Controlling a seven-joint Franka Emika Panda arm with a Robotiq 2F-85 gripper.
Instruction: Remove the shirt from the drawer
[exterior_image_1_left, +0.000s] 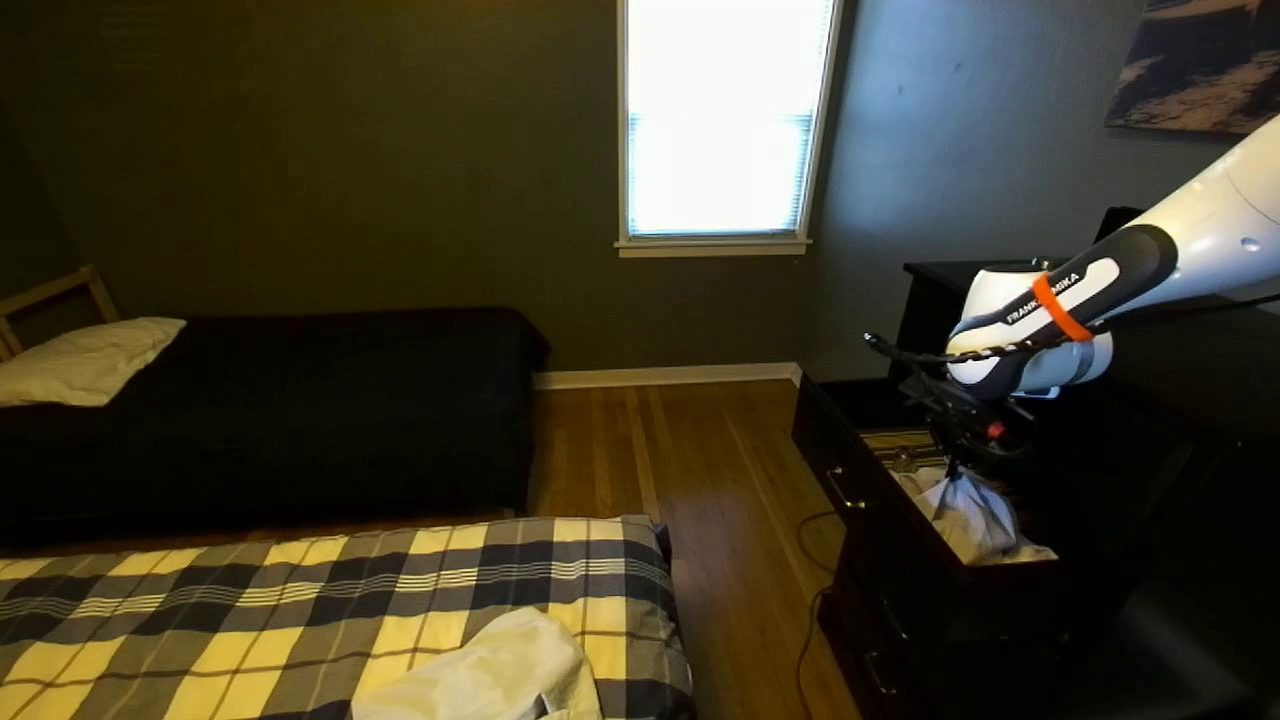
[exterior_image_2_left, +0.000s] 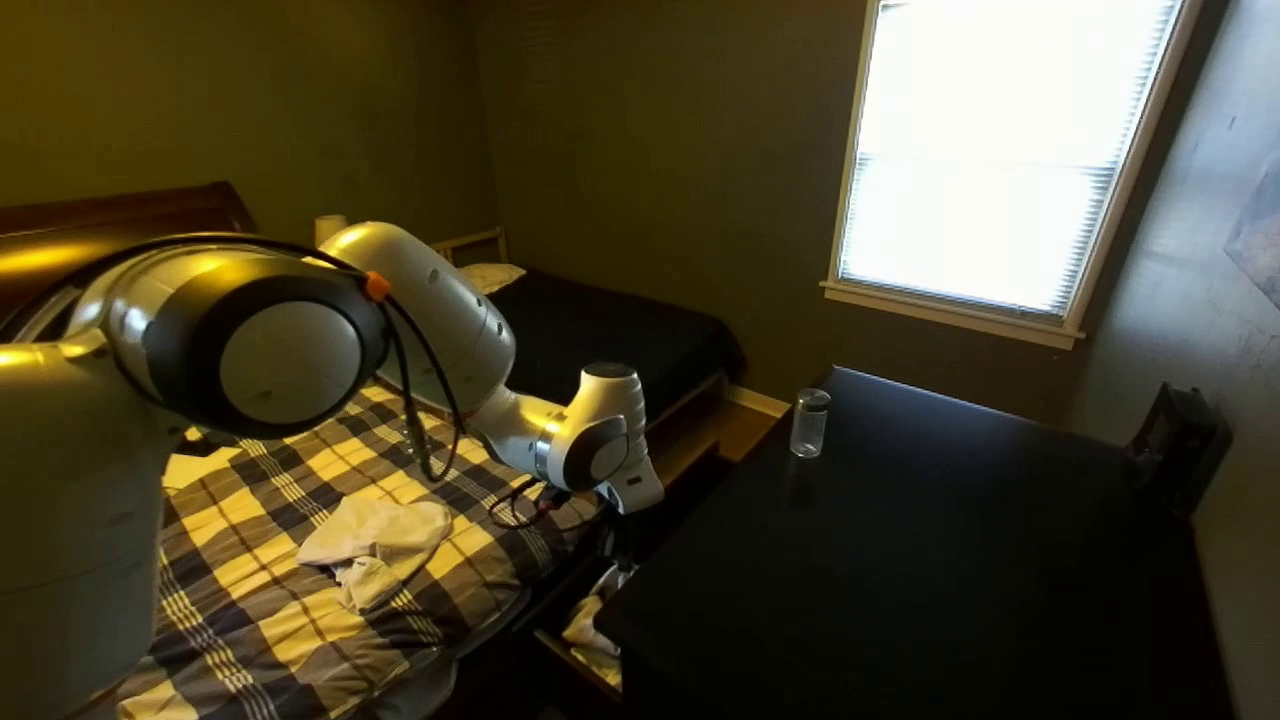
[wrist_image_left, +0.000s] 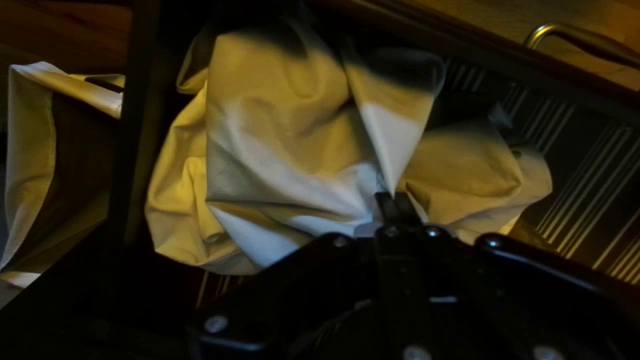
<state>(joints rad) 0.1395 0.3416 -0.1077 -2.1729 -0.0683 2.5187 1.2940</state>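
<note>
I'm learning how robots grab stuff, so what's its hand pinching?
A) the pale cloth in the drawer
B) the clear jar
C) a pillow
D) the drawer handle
A: in the wrist view the hand is shut on a raised fold of the pale cloth in the drawer.

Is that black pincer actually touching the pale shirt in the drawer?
Touching. The wrist view shows it: the pincer is closed on the pale shirt, whose folds narrow to a pinched point at its tips.

Both exterior views face the window over there from well back, sharing the plaid-covered bed and open drawer; the wrist view peers down, close over that drawer.
</note>
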